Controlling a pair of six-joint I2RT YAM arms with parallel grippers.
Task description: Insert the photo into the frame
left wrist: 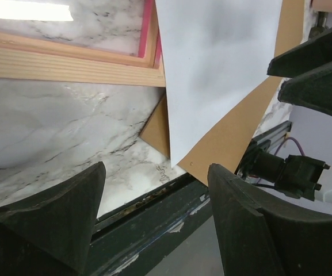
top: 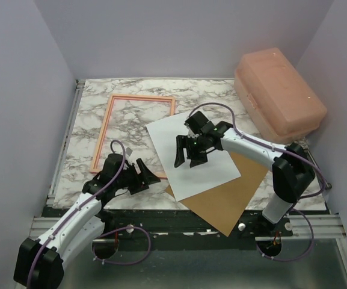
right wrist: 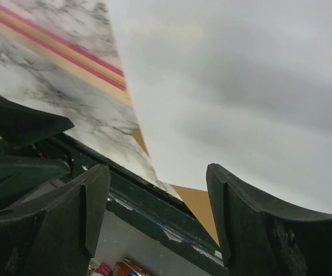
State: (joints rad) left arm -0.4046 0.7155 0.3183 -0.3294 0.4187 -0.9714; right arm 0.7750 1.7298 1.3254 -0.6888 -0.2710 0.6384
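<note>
The photo (top: pixel 212 174) lies white-side up right of the back-up frame (top: pixel 103 133), probably for face-down insertion; left hand (top: pixel 148 177) and right hand (top: pixel 189 161) hover released, empty.

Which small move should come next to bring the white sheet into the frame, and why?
Probably ease the open left gripper forward to the near-left edge of the large thin paper photo, which lies white back up. That sheet rests partly on the plain brown board and overlaps most of the right side of the thin orange-tan rectangular frame, so it is not yet inside.
</note>
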